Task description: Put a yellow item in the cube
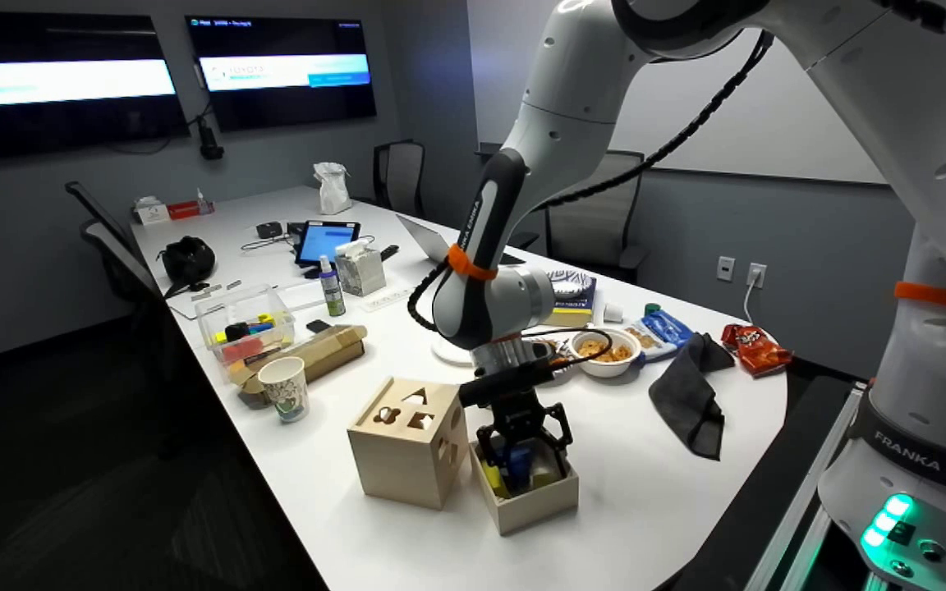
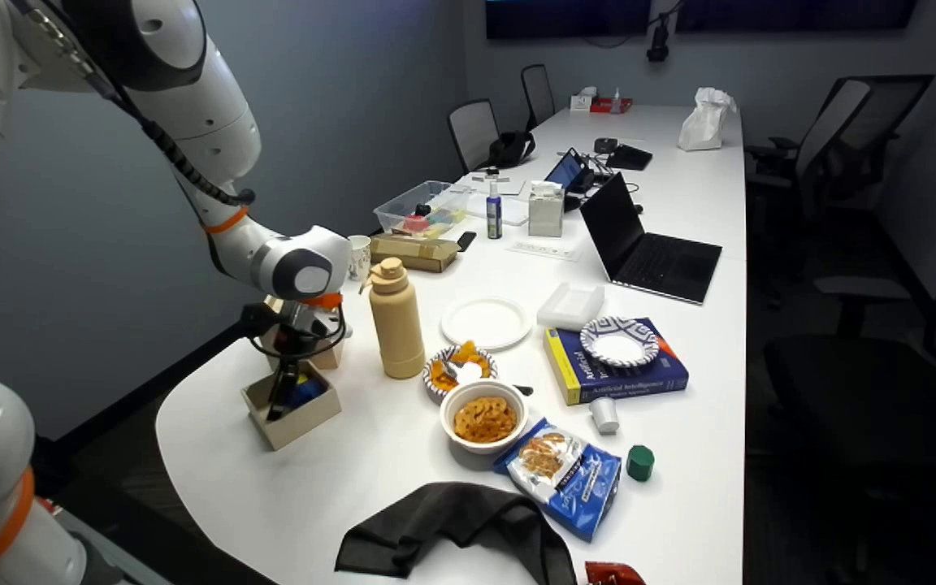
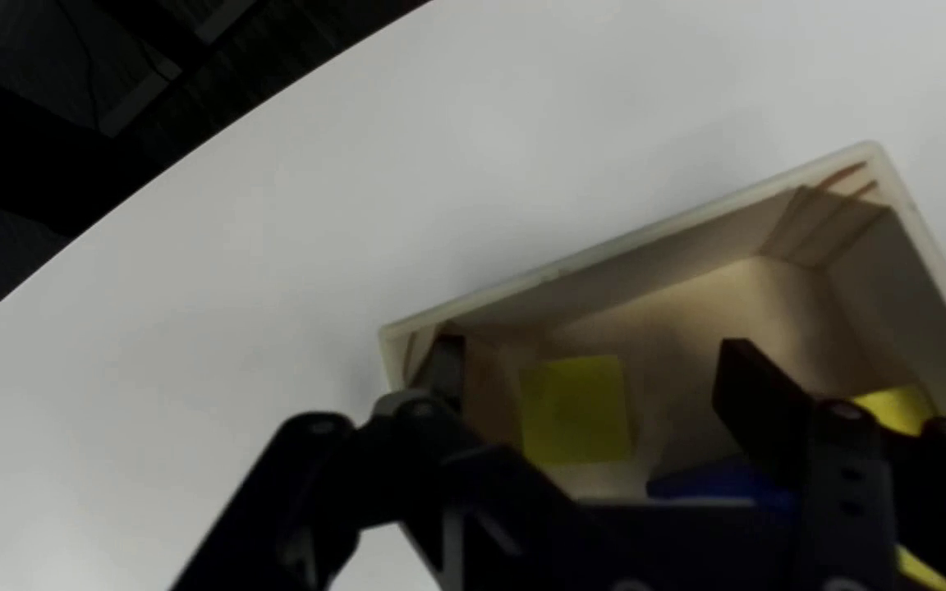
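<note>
Right now I'm holding my gripper [image 3: 594, 361], jaws wide apart, down in the small wooden tray [image 1: 539, 501].
Between the fingers [image 3: 756, 402], I'm seeing 1 yellow block [image 3: 576, 410] in the wrist view; a blue piece [image 3: 711, 483] and a 2nd yellow piece [image 3: 898, 408] are showing, partly hidden by the gripper. Outside, the cube [image 1: 399, 465] is standing on the white table [image 1: 645, 513] just beside the tray, its cut-out top facing up.

Office meeting room, wall screens [image 1: 280, 74]
</note>
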Controlling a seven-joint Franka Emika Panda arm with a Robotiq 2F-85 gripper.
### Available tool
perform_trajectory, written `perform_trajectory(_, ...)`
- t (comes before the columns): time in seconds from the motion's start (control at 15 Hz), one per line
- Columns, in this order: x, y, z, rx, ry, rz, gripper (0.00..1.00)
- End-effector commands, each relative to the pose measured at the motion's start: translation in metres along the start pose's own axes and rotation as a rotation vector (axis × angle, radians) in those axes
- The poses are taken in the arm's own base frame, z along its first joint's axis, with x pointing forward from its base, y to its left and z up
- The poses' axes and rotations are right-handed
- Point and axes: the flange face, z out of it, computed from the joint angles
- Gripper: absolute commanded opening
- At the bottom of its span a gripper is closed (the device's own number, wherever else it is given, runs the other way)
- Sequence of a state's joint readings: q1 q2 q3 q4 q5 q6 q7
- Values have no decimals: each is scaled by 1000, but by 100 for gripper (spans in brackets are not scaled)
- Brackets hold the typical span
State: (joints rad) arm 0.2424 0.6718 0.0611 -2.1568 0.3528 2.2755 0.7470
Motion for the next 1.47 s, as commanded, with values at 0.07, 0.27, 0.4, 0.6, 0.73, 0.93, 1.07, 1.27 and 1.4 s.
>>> perform_trajectory(0.07, 4, -10, -1, -38, 5, 26, 100)
perform_trajectory(0.27, 7, -17, 5, -39, 3, 24, 93)
perform_trajectory(0.4, 9, -22, 8, -36, 1, 25, 84)
perform_trajectory(0.6, 14, -25, 14, -46, -11, 30, 77)
perform_trajectory(0.73, 14, -26, 13, -54, -17, 36, 86)
perform_trajectory(0.93, 17, -28, 15, -70, -30, 46, 88)
perform_trajectory(1.07, 19, -29, 16, -73, -33, 55, 63)
perform_trajectory(1.27, 21, -33, 12, -64, -25, 61, 41)
perform_trajectory(1.4, 22, -34, 13, -65, -26, 72, 28)
